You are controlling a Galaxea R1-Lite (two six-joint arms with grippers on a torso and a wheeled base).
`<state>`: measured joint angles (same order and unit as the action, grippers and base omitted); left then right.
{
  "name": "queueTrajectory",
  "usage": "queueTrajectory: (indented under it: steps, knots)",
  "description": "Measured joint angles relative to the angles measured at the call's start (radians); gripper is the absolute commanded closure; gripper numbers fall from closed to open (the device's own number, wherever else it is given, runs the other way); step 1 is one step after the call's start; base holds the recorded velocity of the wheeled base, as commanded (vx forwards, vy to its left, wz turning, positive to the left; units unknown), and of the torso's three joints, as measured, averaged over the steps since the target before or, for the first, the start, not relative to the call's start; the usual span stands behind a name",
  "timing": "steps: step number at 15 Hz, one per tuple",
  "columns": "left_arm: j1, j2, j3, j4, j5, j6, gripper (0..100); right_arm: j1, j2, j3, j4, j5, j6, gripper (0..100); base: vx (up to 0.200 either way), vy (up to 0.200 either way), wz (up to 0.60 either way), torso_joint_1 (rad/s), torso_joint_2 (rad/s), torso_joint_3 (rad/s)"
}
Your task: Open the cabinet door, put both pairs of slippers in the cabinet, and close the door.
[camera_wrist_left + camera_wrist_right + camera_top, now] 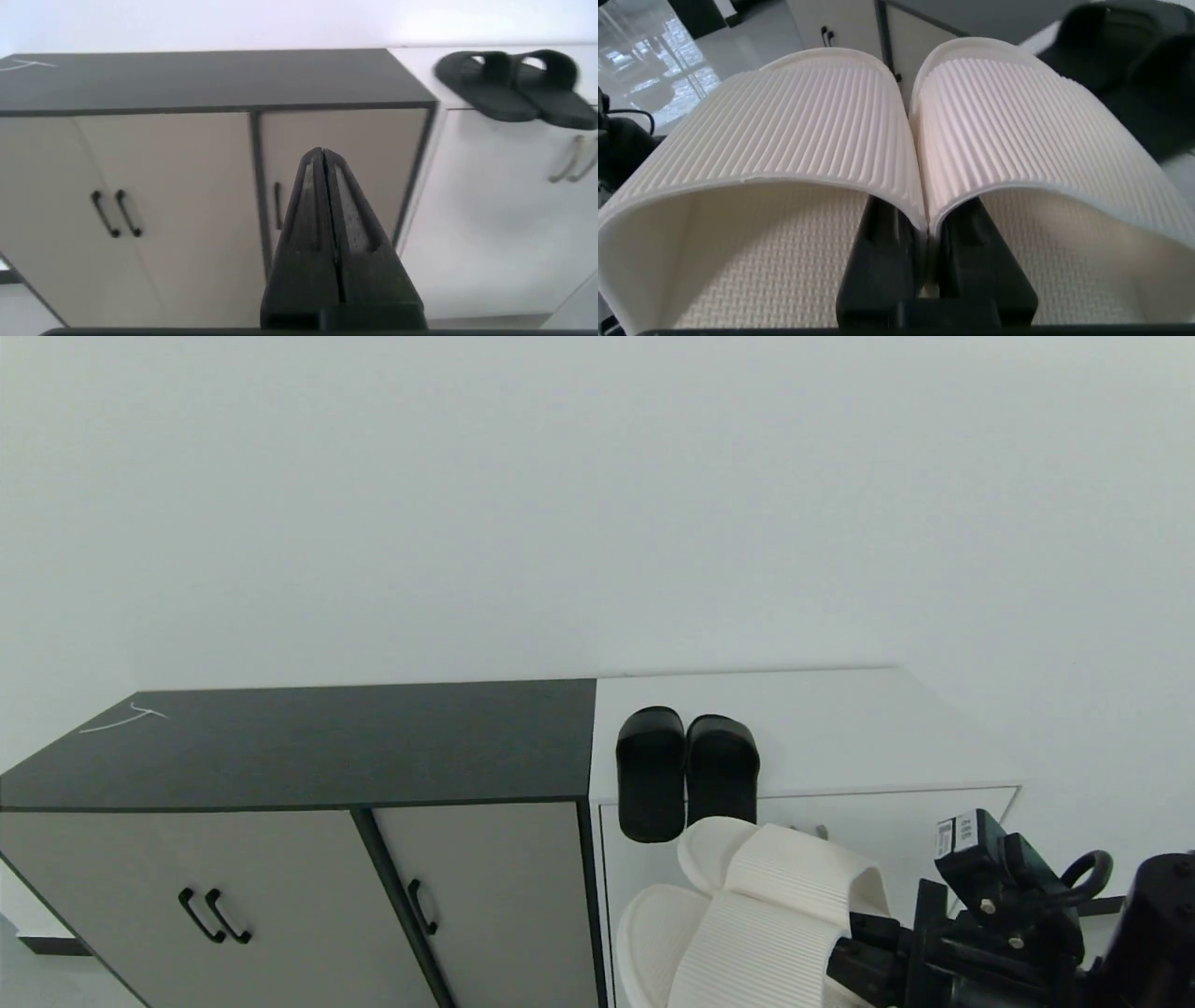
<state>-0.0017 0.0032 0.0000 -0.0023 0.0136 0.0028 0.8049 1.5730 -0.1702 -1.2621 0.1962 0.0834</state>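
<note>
1. Closest, the white slippers (906, 140) sit side by side in the right gripper (924, 219), whose fingers pinch the two ribbed straps together where they meet. The pair hangs in front of the white cabinet (840, 728).
2. On that cabinet's top lie the black slippers (686, 770), side by side, their near ends overhanging the front edge.
3. Its white door (896, 821) looks shut, as do the grey doors (187, 896) of the dark-topped cabinet (327, 737) alongside.
4. Pressed together and holding nothing, the left gripper (323, 159) faces those grey doors.
</note>
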Motion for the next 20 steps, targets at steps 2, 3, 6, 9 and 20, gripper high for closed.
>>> queueTrajectory:
  steps: [2, 3, 6, 9, 20]
  knots:
    - [0.0, 0.0, 0.0, 0.0, 0.0, 0.0, 100, 0.0, 0.001, 0.008, 0.0, 0.001, -0.002, 100, 0.0, 0.2, 0.0, 0.0, 0.0, 0.0]
    - [0.0, 0.0, 0.0, 0.0, 0.0, -0.001, 100, 0.0, 0.002, 0.012, 0.001, 0.001, -0.002, 100, 0.0, 0.2, 0.0, 0.002, 0.01, -0.002]
    - [0.0, 0.0, 0.0, 0.0, 0.0, -0.001, 100, 0.0, 0.002, 0.015, 0.0, 0.001, -0.002, 100, 0.0, 0.2, 0.0, 0.002, 0.0, 0.001]
    - [0.0, 0.0, 0.0, 0.0, 0.0, -0.001, 100, 0.0, 0.002, 0.015, 0.001, 0.0, -0.005, 100, 0.0, 0.2, 0.0, 0.002, 0.0, 0.004]
    - [0.0, 0.0, 0.0, 0.0, 0.0, -0.001, 100, 0.002, 0.003, 0.026, 0.0, 0.0, -0.02, 100, 0.0, 0.2, 0.0, 0.003, 0.0, 0.003]
